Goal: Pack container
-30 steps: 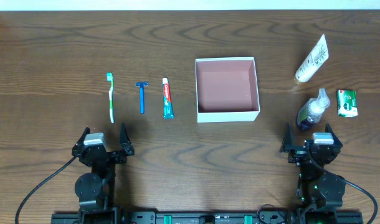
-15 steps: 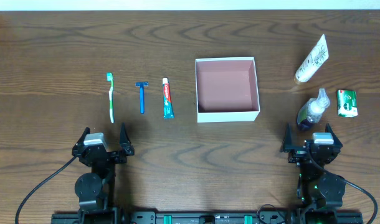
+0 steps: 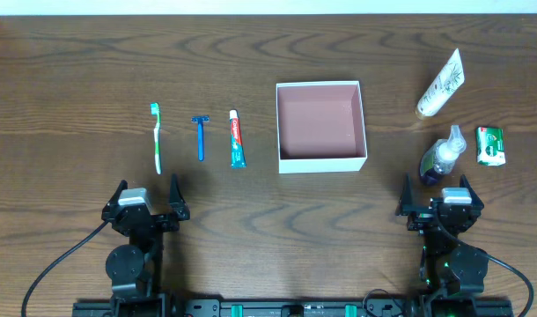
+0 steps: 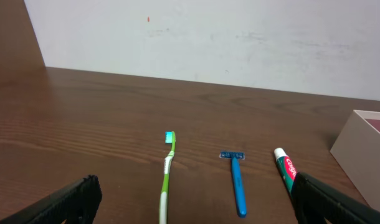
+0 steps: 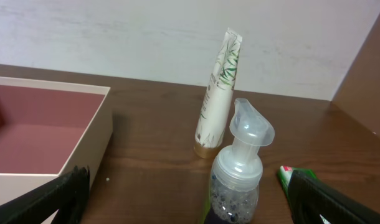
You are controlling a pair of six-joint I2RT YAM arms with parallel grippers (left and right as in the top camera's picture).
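The container (image 3: 319,123) sits mid-worktop (image 3: 277,224). It is a square, shallow, lidless box with white outer walls and rim and a dusty pink inside, the whole floor showing. Left of it, a toothpaste tube (image 3: 238,139), a blue razor (image 3: 200,137) and a green toothbrush (image 3: 157,138) lie side by side, apart. Right of it are a pale tube (image 3: 439,84), a pump bottle (image 3: 441,155) and a green packet (image 3: 490,145). The left claw (image 3: 147,190) and right claw (image 3: 437,188) sit at the near edge, both spread wide.

Square shallow cardboard container (image 3: 321,126), white outer walls and rim, dusty pink inside, lidless and open side up, nothing in it, sitting flat near the middle of the dark wooden table, edges squared to the table's edge
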